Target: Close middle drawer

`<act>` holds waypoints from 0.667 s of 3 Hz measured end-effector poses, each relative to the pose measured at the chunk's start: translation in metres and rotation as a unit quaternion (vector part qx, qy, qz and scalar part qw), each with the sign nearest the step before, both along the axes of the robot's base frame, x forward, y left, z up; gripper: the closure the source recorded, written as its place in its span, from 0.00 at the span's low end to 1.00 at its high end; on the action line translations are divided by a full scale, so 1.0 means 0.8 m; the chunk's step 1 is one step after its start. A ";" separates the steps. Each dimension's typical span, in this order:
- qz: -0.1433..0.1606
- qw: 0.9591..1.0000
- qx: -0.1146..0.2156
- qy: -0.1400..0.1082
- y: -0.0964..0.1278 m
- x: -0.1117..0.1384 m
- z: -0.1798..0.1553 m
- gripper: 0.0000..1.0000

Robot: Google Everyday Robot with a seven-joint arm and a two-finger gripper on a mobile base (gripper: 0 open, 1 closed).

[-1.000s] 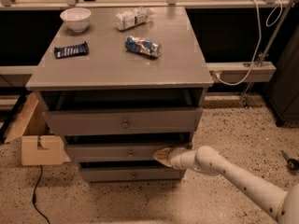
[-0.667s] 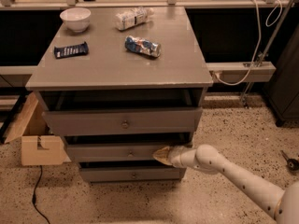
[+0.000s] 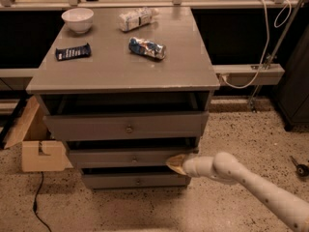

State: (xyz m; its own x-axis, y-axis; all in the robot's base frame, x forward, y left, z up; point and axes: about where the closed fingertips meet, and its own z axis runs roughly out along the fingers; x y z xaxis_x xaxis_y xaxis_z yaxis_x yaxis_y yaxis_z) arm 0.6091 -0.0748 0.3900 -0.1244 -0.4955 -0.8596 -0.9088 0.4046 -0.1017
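Observation:
A grey three-drawer cabinet (image 3: 120,74) stands in the middle of the camera view. The middle drawer (image 3: 116,158) has a low flat front with a small pale knob (image 3: 134,160) and sits pulled out a short way, with a dark gap above it. My gripper (image 3: 175,162) reaches in from the lower right on a white arm and its tan tip touches the right end of the middle drawer's front. The top drawer (image 3: 126,125) is also pulled out. The bottom drawer (image 3: 135,180) sits below.
On the cabinet top lie a white bowl (image 3: 77,19), a dark snack bar (image 3: 73,51), a blue can (image 3: 147,48) and a pale bottle (image 3: 138,18). A cardboard box (image 3: 37,144) stands on the floor at the left. Cables and a rail (image 3: 251,74) are at the right.
The gripper has moved a little to the right along the middle drawer's front. No clear movement of the drawer shows.

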 end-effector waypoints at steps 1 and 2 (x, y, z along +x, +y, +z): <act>0.001 1.000 -0.010 0.022 -0.054 -0.047 0.024 1.00; 0.001 0.998 -0.011 0.055 -0.099 -0.083 0.044 1.00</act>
